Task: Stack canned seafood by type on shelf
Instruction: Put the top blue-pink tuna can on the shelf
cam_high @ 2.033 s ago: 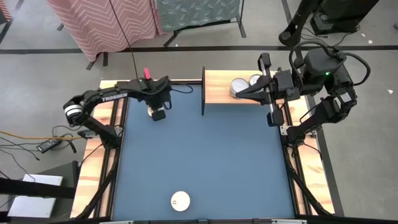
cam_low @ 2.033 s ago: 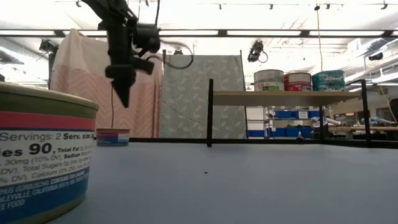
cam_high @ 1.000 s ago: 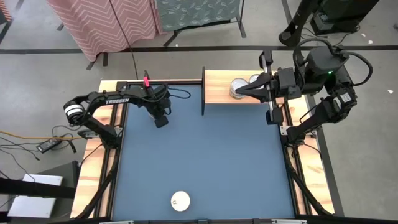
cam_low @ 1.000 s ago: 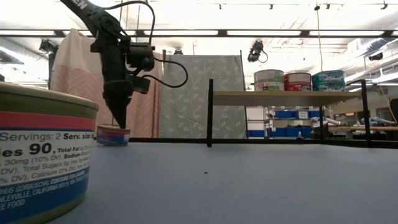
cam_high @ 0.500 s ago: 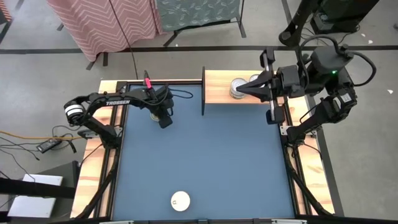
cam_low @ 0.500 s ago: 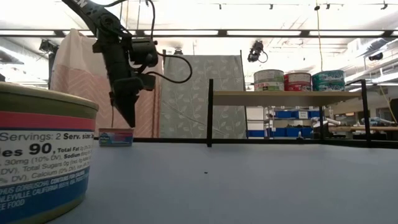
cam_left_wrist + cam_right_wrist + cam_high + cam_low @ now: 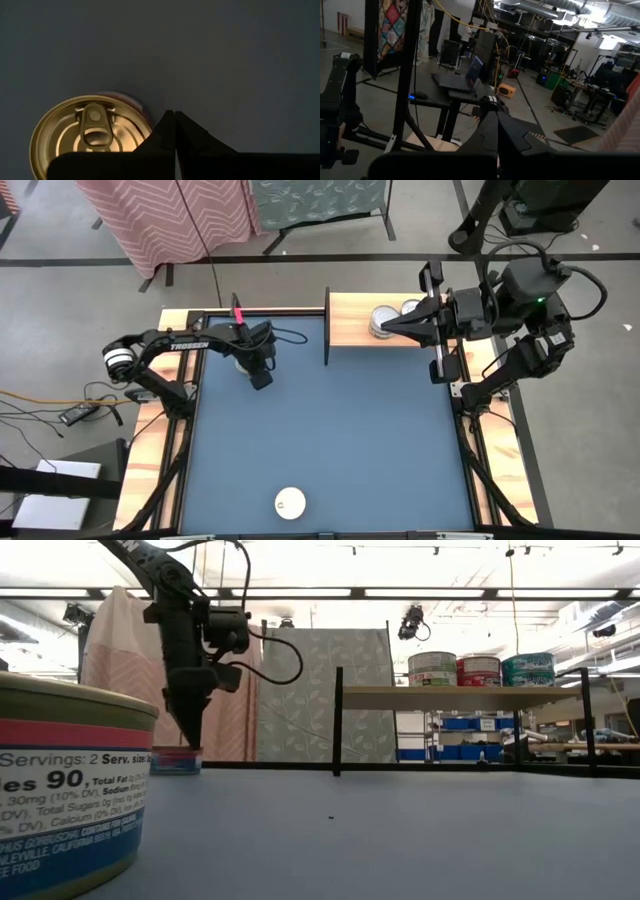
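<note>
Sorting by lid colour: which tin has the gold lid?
The tin right beside the shut left gripper at the table's far left; the shelf tins show silver lids, the near one white.

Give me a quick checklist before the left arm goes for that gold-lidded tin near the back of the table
1. Left gripper open enough to take the tin: not ok, fingers shut together.
2. Left gripper lined up over the gold-lidded tin: not ok, tip sits beside its rim.
3. Tin upright on the table: ok, lid faces up.
4. Room on the shelf: ok, its left part is bare.
5. Right gripper out of the way: ok, shut, over the shelf by the tins there.
</note>
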Robot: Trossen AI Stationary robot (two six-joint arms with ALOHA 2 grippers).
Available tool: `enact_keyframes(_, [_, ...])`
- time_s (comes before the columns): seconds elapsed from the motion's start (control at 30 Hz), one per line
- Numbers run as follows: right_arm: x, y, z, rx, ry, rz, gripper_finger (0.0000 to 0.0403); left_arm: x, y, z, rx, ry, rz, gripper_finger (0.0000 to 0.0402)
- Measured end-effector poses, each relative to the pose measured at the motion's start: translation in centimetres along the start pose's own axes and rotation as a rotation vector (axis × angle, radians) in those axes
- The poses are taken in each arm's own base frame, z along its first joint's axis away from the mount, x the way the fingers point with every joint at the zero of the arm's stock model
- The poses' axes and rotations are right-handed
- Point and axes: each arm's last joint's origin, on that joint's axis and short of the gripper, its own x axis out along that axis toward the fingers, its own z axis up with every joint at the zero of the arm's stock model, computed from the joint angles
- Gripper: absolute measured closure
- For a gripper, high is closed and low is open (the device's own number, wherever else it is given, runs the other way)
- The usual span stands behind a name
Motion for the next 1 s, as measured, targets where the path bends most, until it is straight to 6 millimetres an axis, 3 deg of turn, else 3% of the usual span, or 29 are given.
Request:
enact_keyframes(0.33, [0.0, 0.0, 0.0, 0.013, 0.006, -0.013, 0.0396, -2.5, -0.1, 2.3, 0.023, -0.102, 0.004, 0.0399])
enact_keyframes(0.63, [0.0, 0.4, 0.0, 0.022, 0.017, -0.006, 0.0396, -2.1, 0.5, 0.8, 0.057, 0.025, 0.07, 0.0399])
enact_keyframes(1.0, [0.0, 0.3, -0.1, 0.003, 0.021, -0.019, 0.0396, -0.3, 0.4, -0.5, 0.033, 0.032, 0.022, 0.0399])
